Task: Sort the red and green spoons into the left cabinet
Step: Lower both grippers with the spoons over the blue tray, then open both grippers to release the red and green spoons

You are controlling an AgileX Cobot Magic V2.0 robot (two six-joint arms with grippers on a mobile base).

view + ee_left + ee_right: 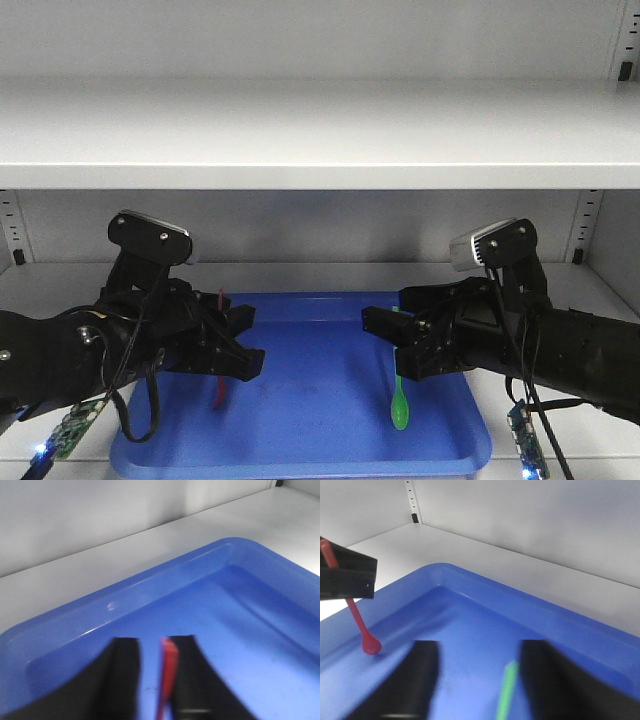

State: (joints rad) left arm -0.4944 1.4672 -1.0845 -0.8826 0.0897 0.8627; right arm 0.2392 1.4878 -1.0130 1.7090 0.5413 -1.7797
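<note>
A red spoon (221, 310) hangs nearly upright over the blue tray (320, 440), its bowl in the air above the tray floor (370, 644). My left gripper (246, 340) is around its handle. In the left wrist view the handle (169, 665) lies against one finger, with a clear gap to the other finger, so the jaws (154, 644) stand slightly apart. A green spoon (399, 402) is nearly upright at my right gripper (386, 340). In the right wrist view its handle (506, 692) shows between the wide-open jaws (482, 647), touching neither.
The tray sits on the white lower shelf (60, 280) of the cabinet, with its raised rim (150, 582) all round. A second white shelf (320, 140) runs overhead. The back wall (545, 520) is close behind the tray.
</note>
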